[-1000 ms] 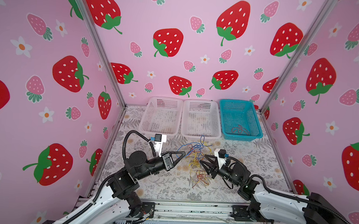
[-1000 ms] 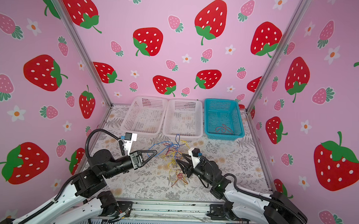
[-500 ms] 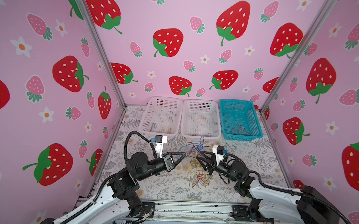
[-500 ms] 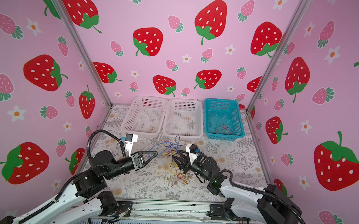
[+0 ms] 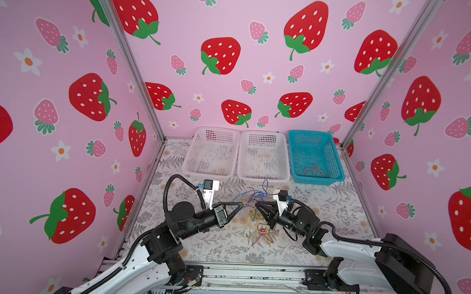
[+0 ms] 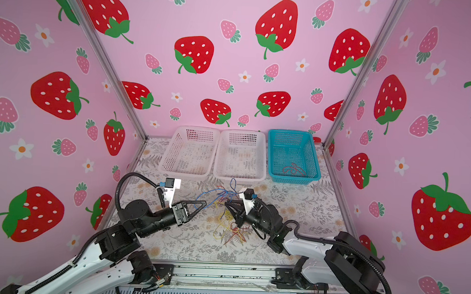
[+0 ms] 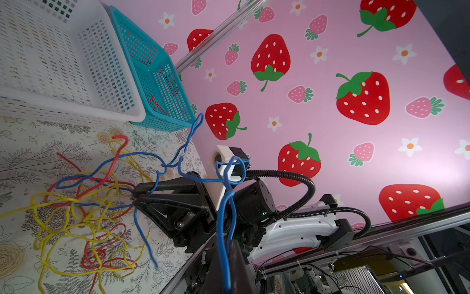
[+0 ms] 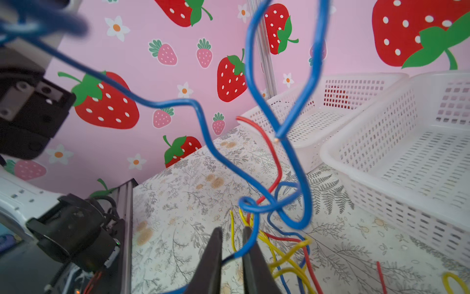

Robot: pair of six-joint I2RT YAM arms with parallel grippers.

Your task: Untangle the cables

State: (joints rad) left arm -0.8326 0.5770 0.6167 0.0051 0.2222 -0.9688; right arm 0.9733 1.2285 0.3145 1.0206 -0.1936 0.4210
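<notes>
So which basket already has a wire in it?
The blue basket, rightmost in the row: a red wire lies inside; the two white baskets show none.

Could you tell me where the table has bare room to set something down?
Bare tablecloth lies in front of the blue basket, right of the right arm, and along the front edge by the rail. The middle is crowded: the left gripper and the right gripper face each other at the cable tangle.
</notes>
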